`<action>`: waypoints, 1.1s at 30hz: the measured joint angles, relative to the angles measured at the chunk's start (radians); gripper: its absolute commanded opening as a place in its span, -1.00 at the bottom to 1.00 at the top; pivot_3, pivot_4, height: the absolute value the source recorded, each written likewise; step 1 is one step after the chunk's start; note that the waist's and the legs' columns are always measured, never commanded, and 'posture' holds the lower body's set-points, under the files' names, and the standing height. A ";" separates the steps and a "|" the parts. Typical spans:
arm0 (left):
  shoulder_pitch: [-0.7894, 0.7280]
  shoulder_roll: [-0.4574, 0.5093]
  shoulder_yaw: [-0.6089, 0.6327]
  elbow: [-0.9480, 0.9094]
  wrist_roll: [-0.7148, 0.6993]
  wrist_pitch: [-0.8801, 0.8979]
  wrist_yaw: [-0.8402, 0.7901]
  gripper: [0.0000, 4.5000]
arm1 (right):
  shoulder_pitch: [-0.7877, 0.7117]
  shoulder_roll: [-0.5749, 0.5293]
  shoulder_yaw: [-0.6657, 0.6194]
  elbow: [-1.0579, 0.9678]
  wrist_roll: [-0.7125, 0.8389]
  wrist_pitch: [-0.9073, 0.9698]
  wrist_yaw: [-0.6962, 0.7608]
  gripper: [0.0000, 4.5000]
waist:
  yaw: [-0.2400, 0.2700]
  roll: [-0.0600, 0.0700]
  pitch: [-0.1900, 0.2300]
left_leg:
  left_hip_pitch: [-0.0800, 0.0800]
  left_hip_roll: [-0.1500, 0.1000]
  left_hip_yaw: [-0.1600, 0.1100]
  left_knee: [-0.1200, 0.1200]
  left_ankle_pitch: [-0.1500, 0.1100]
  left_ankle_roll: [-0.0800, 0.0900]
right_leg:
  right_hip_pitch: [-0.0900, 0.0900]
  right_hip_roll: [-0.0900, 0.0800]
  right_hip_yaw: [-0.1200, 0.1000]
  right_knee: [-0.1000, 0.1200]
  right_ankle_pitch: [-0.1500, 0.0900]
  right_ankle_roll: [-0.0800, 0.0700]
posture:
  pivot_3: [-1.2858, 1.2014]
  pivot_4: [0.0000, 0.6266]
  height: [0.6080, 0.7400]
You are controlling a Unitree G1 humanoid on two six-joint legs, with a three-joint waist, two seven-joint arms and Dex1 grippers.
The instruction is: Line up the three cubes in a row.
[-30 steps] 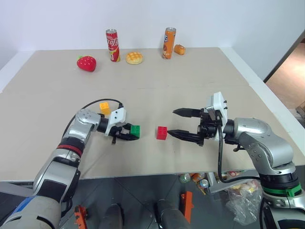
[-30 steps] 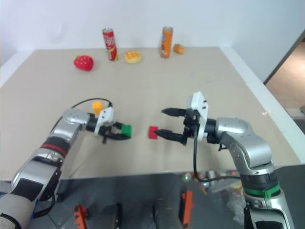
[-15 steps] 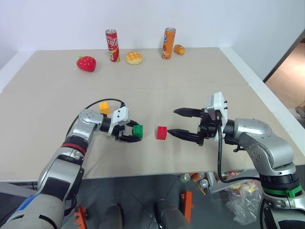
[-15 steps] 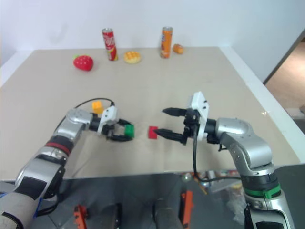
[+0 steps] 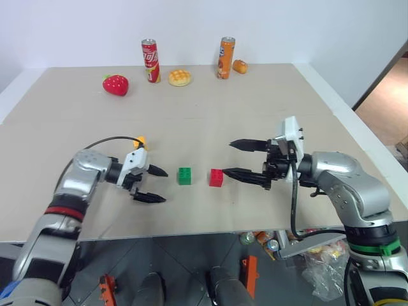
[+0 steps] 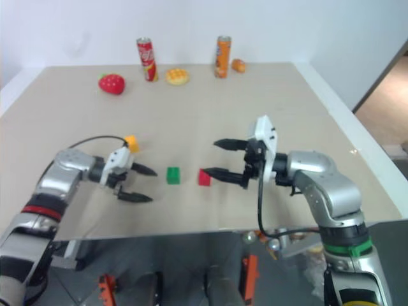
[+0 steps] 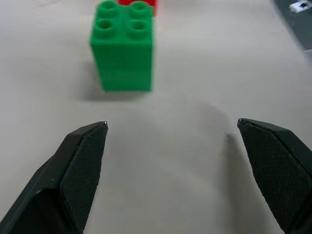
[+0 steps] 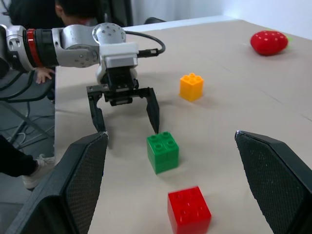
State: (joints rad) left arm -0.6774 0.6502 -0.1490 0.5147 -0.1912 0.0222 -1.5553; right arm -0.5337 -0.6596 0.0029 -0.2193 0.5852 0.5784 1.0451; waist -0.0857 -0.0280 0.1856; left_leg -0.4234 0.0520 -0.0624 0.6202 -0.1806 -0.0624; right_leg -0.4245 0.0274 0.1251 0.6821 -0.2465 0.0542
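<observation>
- Cubes on table (image 5: pixel 268 95): green cube (image 5: pixel 185 176) just beside red cube (image 5: pixel 217 178), mid-table; yellow-orange cube (image 6: pixel 132 142) apart, behind L arm.
- L end effector (image 5: pixel 157 185): spread, empty, near green.
- R end effector (image 5: pixel 233 158): spread, empty, beside red.
- Can labels: unreadable.

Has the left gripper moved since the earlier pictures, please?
Yes. The left gripper has let go of the green cube and drawn back leftward from it, jaws open.

I see a pale beige counter (image 5: pixel 255 108) with a white rim, seamed across its middle. A plain white wall (image 5: pixel 306 25) stands behind its far edge. At far right a wooden floor (image 5: pixel 386 105) shows past a dark doorway edge. Grey floor tiles (image 5: pixel 185 255) lie below the near edge.
</observation>
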 measured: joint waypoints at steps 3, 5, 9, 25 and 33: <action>0.036 0.034 0.074 -0.075 -0.035 0.076 0.073 0.97 | -0.014 0.011 0.004 0.018 -0.004 -0.011 0.000 0.93 | 0.001 0.000 0.000 | 0.000 0.000 0.000 0.000 0.000 0.000 | 0.000 0.000 0.000 0.000 0.000 0.000 | 0.03 -0.52 1.00; 0.045 0.037 0.157 -0.115 -0.072 0.150 0.183 0.97 | -0.029 0.027 0.017 0.029 -0.014 -0.022 -0.004 0.93 | 0.002 0.000 0.000 | 0.000 0.000 0.000 0.001 0.000 0.000 | 0.000 0.000 -0.001 0.000 0.000 0.000 | 0.03 -0.52 1.00; 0.075 0.032 0.294 -0.202 -0.143 0.272 0.376 0.97 | -0.046 0.066 0.034 0.064 -0.053 -0.049 -0.040 0.93 | 0.002 0.000 0.000 | 0.000 0.000 0.000 0.001 0.000 0.000 | 0.000 0.000 0.000 0.000 0.000 0.000 | 0.03 -0.52 1.00; 0.232 0.011 0.353 -0.213 -0.110 0.301 0.712 0.97 | -0.076 0.123 0.066 0.128 -0.101 -0.081 -0.045 0.93 | 0.009 0.000 0.000 | 0.001 0.000 0.000 0.001 0.000 0.000 | 0.000 0.000 -0.001 0.000 0.001 0.000 | 0.03 -0.52 1.00; 0.075 0.003 0.280 0.067 -0.049 0.180 0.646 0.97 | -0.076 0.123 0.065 0.119 -0.099 -0.073 -0.051 0.93 | 0.009 0.000 0.000 | 0.001 0.000 0.000 0.000 0.000 0.000 | 0.000 0.000 -0.001 0.000 0.001 0.000 | 0.03 -0.52 1.00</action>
State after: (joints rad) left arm -0.6022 0.6527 0.1312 0.5819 -0.2406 0.2018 -0.9093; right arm -0.6093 -0.5363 0.0682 -0.1008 0.4866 0.5059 0.9943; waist -0.0767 -0.0281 0.1856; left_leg -0.4228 0.0519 -0.0623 0.6205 -0.1804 -0.0626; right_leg -0.4243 0.0273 0.1241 0.6822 -0.2455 0.0538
